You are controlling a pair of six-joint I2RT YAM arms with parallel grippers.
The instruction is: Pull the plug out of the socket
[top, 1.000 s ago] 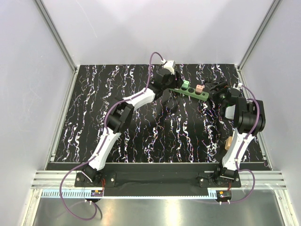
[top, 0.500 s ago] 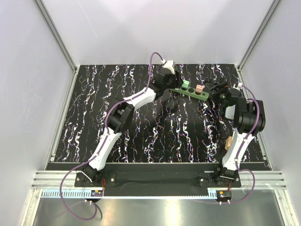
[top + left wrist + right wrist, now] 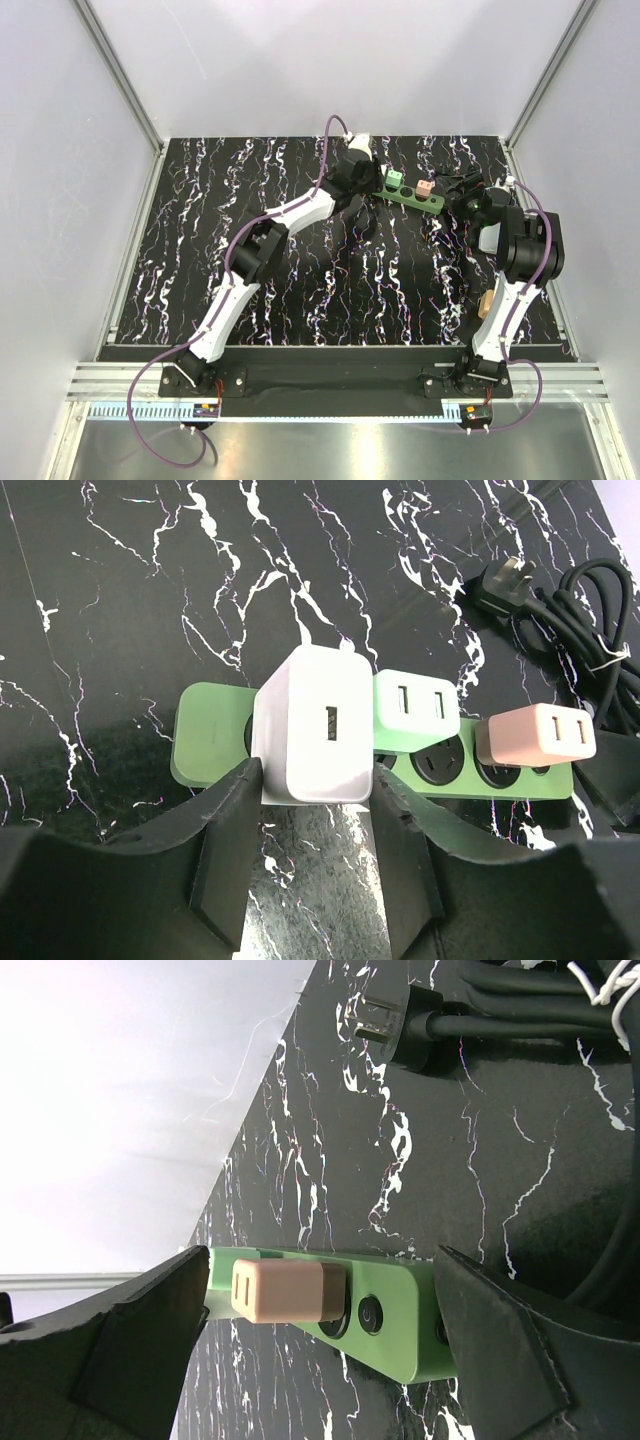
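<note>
Your left gripper point(image 3: 315, 782) has sunk a little toward the table point(image 3: 130, 600) over the last second. In the top view its head now covers the left end of the socket point(image 3: 412, 195), where a moment ago it hung a little higher. The strip itself has not shifted: it lies toward the far edge, right of centre, with its black cord point(image 3: 600, 630) coiled just beyond. From the left wrist, the fingers point(image 3: 230, 840) now stand on either side of the white plug point(image 3: 315, 725), narrowed to its width and apparently pressing its flanks, with the plug still seated. The green plug point(image 3: 415, 710) and the pink plug point(image 3: 535, 740) sit untouched further along. Your right gripper point(image 3: 320, 1272) is spread wide across the pink-plug end, clear of the strip and holding nothing. So the grasp looks made, but the strip is not yet held down for the pull.
</note>
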